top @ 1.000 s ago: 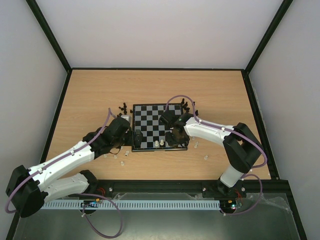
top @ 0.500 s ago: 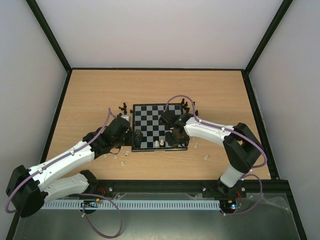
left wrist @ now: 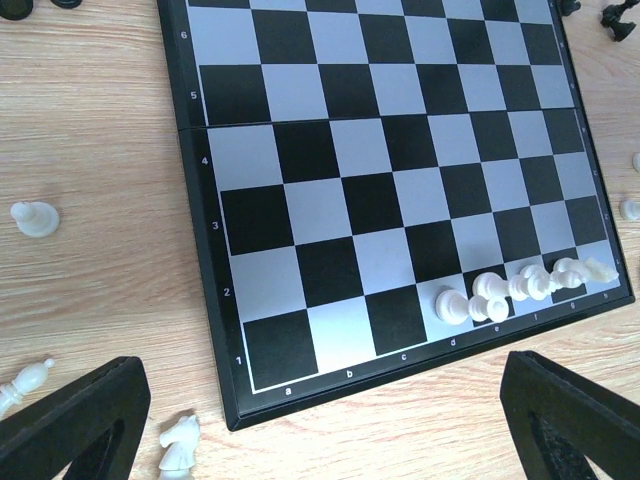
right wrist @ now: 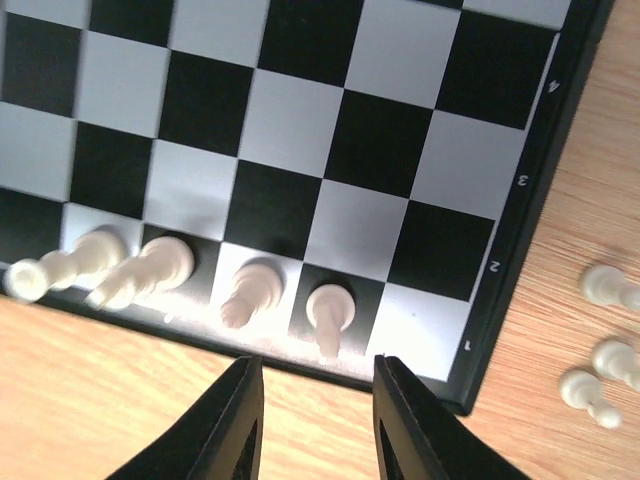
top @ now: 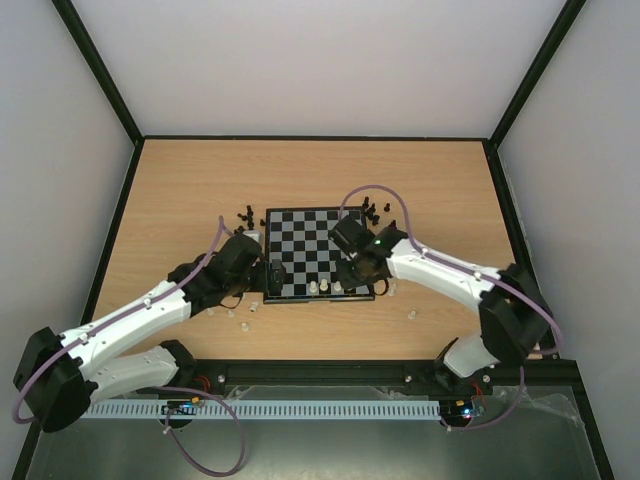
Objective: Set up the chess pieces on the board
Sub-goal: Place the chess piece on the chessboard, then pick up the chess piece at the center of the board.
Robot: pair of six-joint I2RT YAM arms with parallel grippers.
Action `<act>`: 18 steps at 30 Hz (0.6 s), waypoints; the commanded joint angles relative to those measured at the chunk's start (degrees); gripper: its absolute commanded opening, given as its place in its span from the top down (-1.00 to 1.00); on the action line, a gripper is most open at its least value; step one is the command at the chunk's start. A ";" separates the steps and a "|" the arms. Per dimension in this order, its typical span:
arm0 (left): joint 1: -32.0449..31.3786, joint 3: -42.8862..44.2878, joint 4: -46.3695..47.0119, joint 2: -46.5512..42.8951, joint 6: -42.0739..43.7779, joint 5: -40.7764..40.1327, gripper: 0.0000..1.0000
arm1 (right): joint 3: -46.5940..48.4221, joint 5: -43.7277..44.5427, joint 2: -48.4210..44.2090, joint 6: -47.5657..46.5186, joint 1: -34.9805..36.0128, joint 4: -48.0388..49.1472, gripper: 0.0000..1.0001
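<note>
On board (top: 318,252), near edge: white pieces (right wrist: 250,290) in row.
Right pincer (right wrist: 318,380): slightly apart, empty, just beside them.
Left pincer (left wrist: 320,390): wide apart, empty.

I see the board (top: 310,240) lying mid-tabletop (top: 180,190). A row of chess pieces (left wrist: 520,288) stands on its nearest rank, from the middle toward the right corner. Loose pieces (left wrist: 34,218) lie on the tabletop off its near-left corner, and stray pieces (right wrist: 605,285) lie off its near-right corner. A far-left cluster (top: 243,215) and a far-right cluster (top: 372,208) sit just beside the board.

The board (left wrist: 203,255) has border numbers 1 to 6, letters a to h.
</note>
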 commanded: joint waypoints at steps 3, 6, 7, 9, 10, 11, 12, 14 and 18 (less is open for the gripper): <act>0.38 1.59 -1.03 1.69 0.36 -0.99 -0.98 | -4.37 0.72 -11.92 1.17 -0.30 2.25 0.23; 0.45 2.53 -1.67 2.21 0.51 -1.78 -0.98 | -7.05 1.45 -16.53 1.54 -0.31 4.99 0.08; 0.51 2.88 -1.93 2.39 0.53 -2.09 -0.98 | -7.88 1.60 -18.07 1.71 -0.27 5.65 0.03; 0.55 3.54 -2.49 2.73 0.48 -2.71 -0.98 | -9.75 1.80 -20.76 2.07 -0.26 7.10 -0.15; 0.55 3.94 -2.68 2.91 0.38 -3.03 -0.98 | -10.56 1.73 -22.04 2.22 -0.31 7.77 -0.26; 0.60 4.22 -2.90 3.04 0.18 -3.37 -0.98 | -11.54 1.78 -23.19 2.38 -0.31 8.47 -0.35; 0.64 4.51 -3.28 3.25 0.18 -3.84 -0.98 | -12.53 1.87 -24.30 2.44 -0.31 9.14 -0.47; 0.85 5.62 -4.51 3.86 0.12 -5.18 -0.98 | -14.27 1.72 -25.90 2.43 -0.27 10.36 -0.59; 2.26 7.79 -6.85 3.92 0.23 -6.74 -0.98 | -16.26 1.19 -27.45 2.73 -0.29 11.85 -0.95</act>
